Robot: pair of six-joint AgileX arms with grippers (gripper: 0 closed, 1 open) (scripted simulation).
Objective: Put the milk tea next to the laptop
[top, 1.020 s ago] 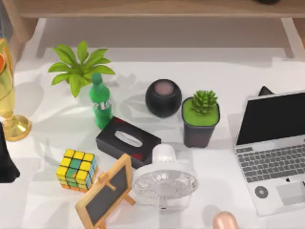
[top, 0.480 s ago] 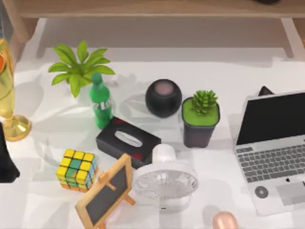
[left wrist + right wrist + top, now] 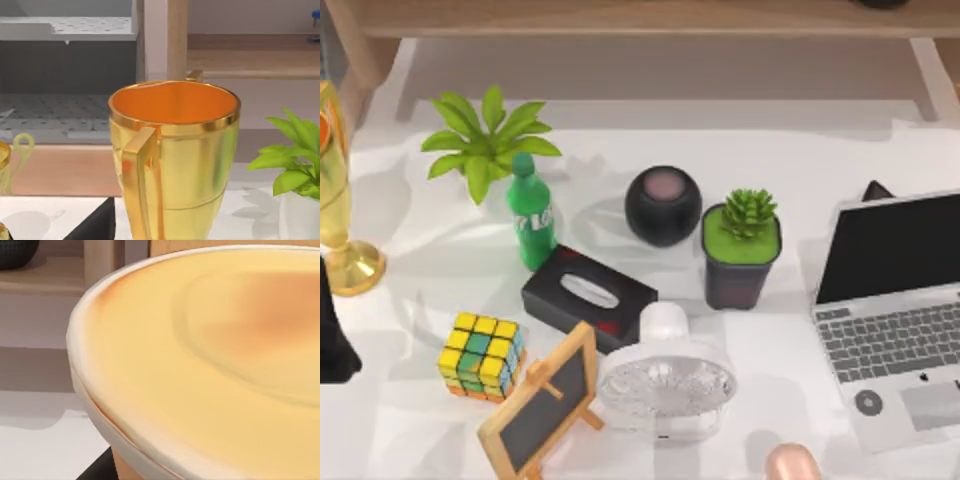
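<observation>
Right wrist view shows, seemingly, milk tea (image 3: 215, 365); overhead, laptop (image 3: 895, 310).

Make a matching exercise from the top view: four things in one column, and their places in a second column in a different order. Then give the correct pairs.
Things:
1. laptop
2. gold trophy
3. milk tea
4. green bottle

Places:
A. at the table's left edge
B. at the near edge, left of the laptop
C. at the table's right edge, lid open
D. between the leafy plant and the black tissue box

Pairs: 1-C, 2-A, 3-B, 4-D
</observation>
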